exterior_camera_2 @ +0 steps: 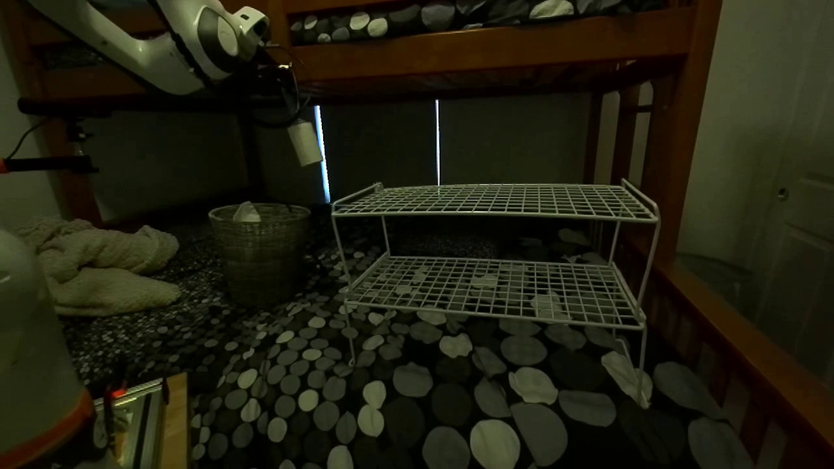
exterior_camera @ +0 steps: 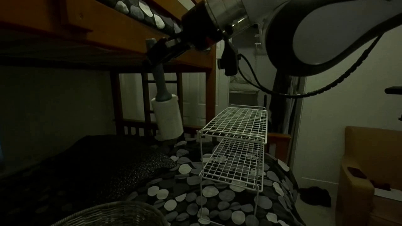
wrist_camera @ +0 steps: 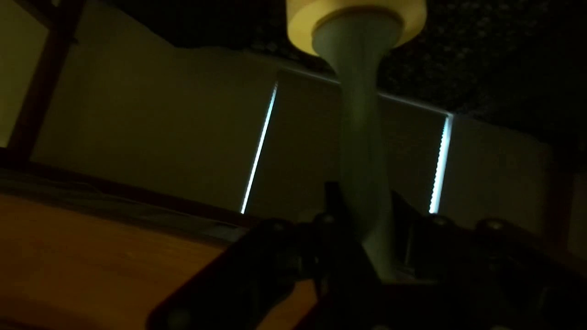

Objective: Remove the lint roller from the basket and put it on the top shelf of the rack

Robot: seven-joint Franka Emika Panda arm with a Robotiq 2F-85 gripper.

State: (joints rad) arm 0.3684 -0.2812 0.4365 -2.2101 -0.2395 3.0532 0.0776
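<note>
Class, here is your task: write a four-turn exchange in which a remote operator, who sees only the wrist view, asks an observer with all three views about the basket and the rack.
Operator: My wrist view shows the lint roller in the gripper, but no basket. Is the lint roller out of it?
Observer: Yes. In an exterior view, its pale roll hangs in the air, higher than the basket and apart from it.
Operator: I can't see the rack either. Where does it stand?
Observer: In both exterior views, it appears to the right of the basket.
</note>
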